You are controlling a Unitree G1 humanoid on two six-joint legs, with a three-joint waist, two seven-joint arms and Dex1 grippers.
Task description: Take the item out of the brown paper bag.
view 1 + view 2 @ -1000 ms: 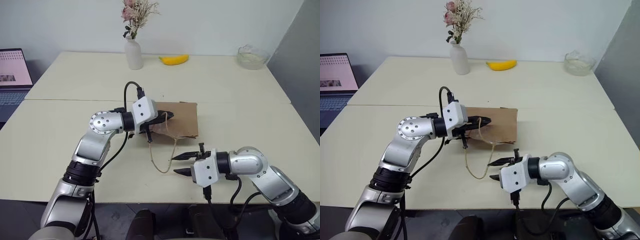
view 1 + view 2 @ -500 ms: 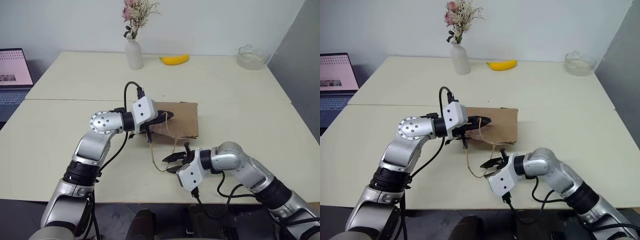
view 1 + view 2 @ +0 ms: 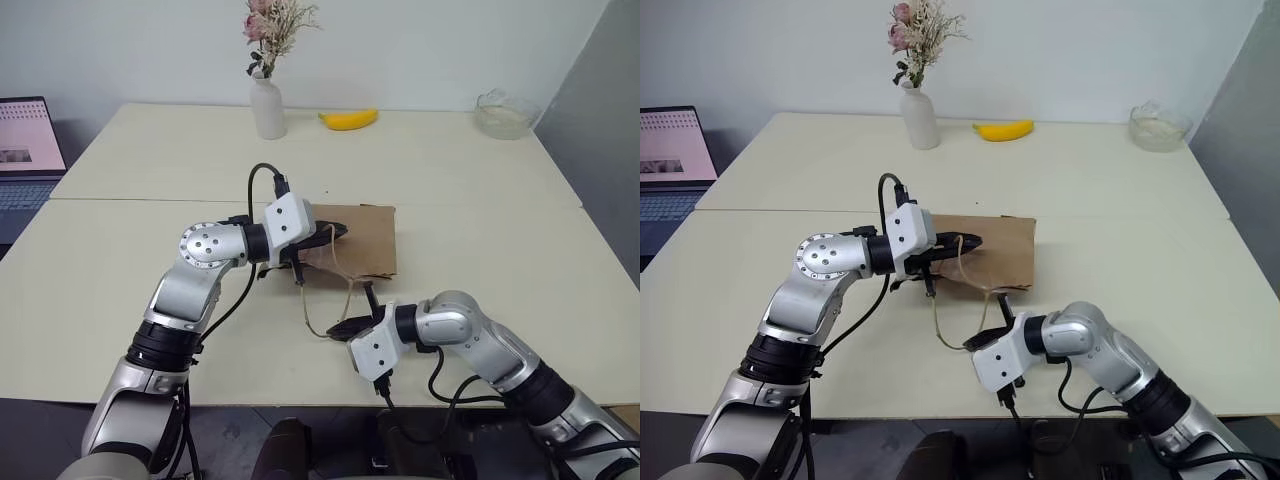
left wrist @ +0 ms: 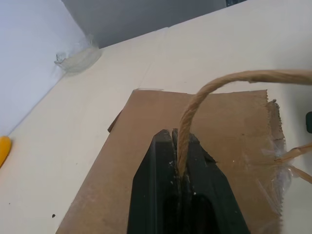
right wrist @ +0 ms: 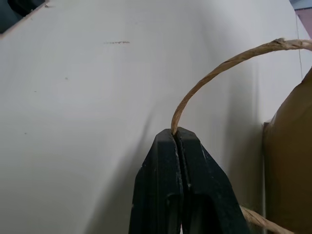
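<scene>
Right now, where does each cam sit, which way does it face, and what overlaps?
Left eye and right eye: on the head, facing forward and down at the table; both arms, left gripper and right gripper show.
Left wrist: on the left arm, along its shut fingers pinching a cord handle over the brown paper bag.
Right wrist: along its shut fingers clamping the other cord handle.
Shared: bag and table.

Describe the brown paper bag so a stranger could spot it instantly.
On the cream table, look at the middle, in front of the white vase. The brown paper bag lies flat there: the one brown thing, with tan cord handles.
</scene>
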